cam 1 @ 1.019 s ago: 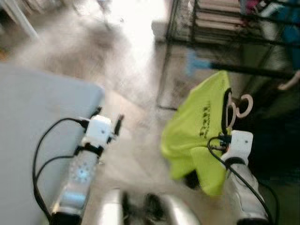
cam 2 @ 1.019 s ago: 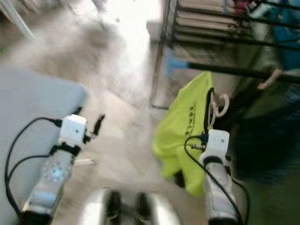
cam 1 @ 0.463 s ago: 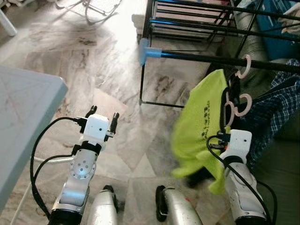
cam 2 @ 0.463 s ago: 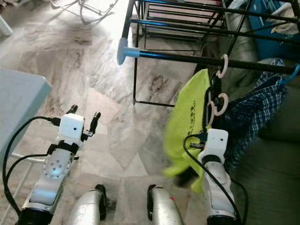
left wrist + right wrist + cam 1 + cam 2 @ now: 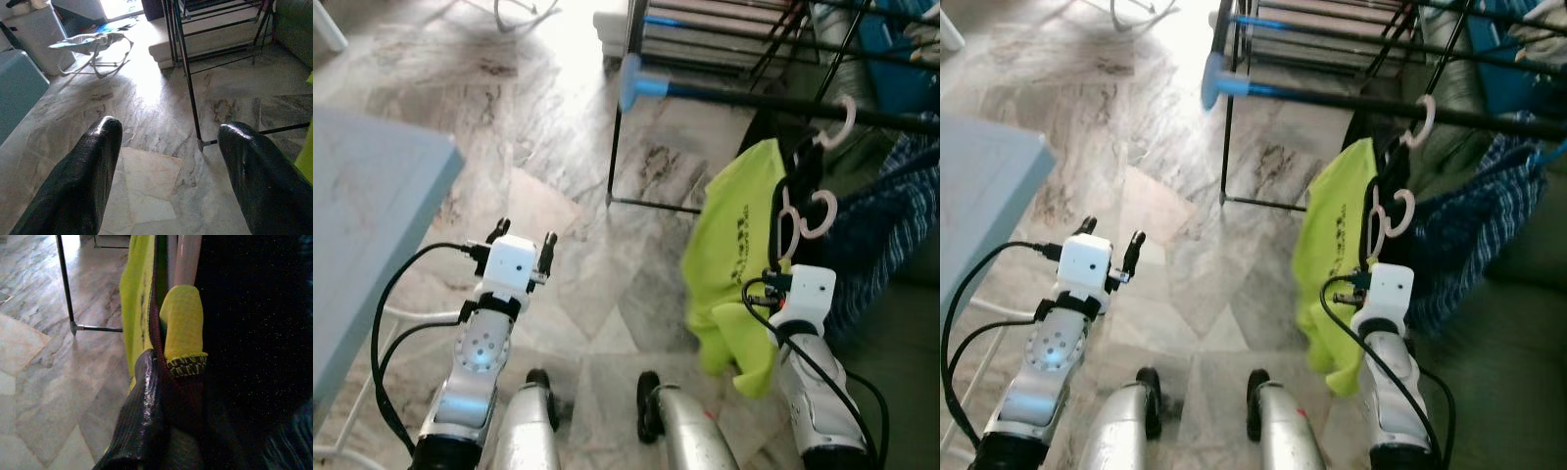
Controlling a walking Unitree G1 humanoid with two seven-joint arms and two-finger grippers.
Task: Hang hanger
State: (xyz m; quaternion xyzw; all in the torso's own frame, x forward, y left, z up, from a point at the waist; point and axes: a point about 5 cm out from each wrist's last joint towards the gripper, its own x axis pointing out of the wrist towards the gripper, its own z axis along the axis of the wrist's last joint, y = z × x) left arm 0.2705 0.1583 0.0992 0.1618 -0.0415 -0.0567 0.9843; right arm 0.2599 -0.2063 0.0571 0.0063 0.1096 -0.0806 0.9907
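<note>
Shirt point(image 5: 736, 245) neon yellow-green; hanger point(image 5: 808, 213) pale pink; rack point(image 5: 773, 103) black, blue-tipped; floor point(image 5: 558, 176) grey-veined marble.

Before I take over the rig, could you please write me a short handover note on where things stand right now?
Right gripper: shut on the yellow-green shirt and its pink hanger, held up just below the black rack rail.
Left gripper: open, idle over the marble floor.
Done: garment carried to the rack, beside the plaid shirt already hanging there.
Left: lift the hanger's hook over the rail, then release.
</note>
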